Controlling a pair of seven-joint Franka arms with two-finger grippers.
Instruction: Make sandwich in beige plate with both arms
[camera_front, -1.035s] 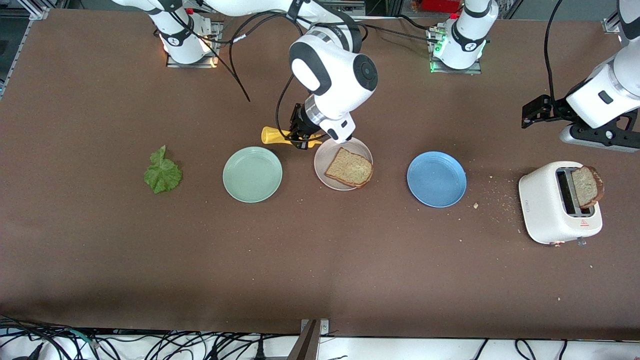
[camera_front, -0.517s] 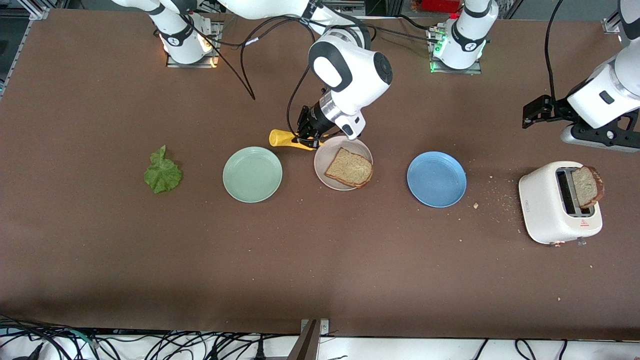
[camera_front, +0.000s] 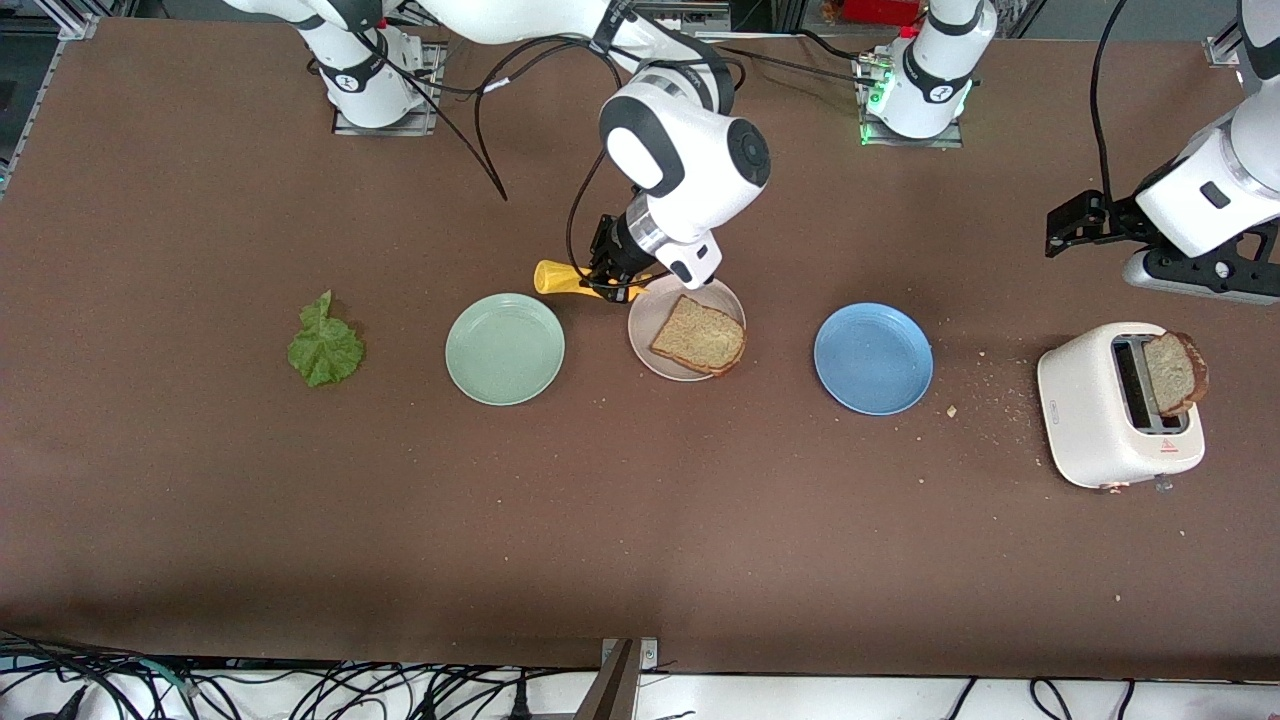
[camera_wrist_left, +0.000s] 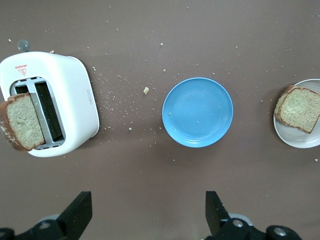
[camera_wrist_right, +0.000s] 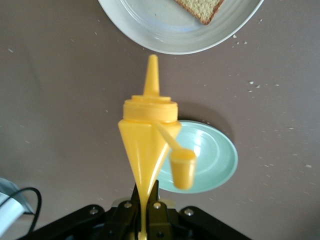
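Note:
The beige plate (camera_front: 650, 318) sits mid-table between two other plates and holds one slice of brown bread (camera_front: 700, 335). My right gripper (camera_front: 610, 270) is shut on a yellow squeeze bottle (camera_front: 560, 280), held on its side over the table at the plate's rim. In the right wrist view the bottle (camera_wrist_right: 147, 135) points its nozzle at the beige plate (camera_wrist_right: 165, 30), its cap hanging open. A second slice (camera_front: 1175, 373) sticks out of the toaster (camera_front: 1110, 420). The lettuce leaf (camera_front: 325, 345) lies toward the right arm's end. My left gripper (camera_front: 1065, 225) is open and empty, over bare table by the toaster.
A mint-green plate (camera_front: 505, 348) lies beside the beige plate toward the right arm's end, a blue plate (camera_front: 873, 358) toward the left arm's end. Crumbs are scattered between the blue plate and the toaster. The left wrist view shows the toaster (camera_wrist_left: 70, 100) and blue plate (camera_wrist_left: 197, 111).
My right arm carried the bottle a little toward the left arm's end, then eased back slightly. The left arm has barely moved.

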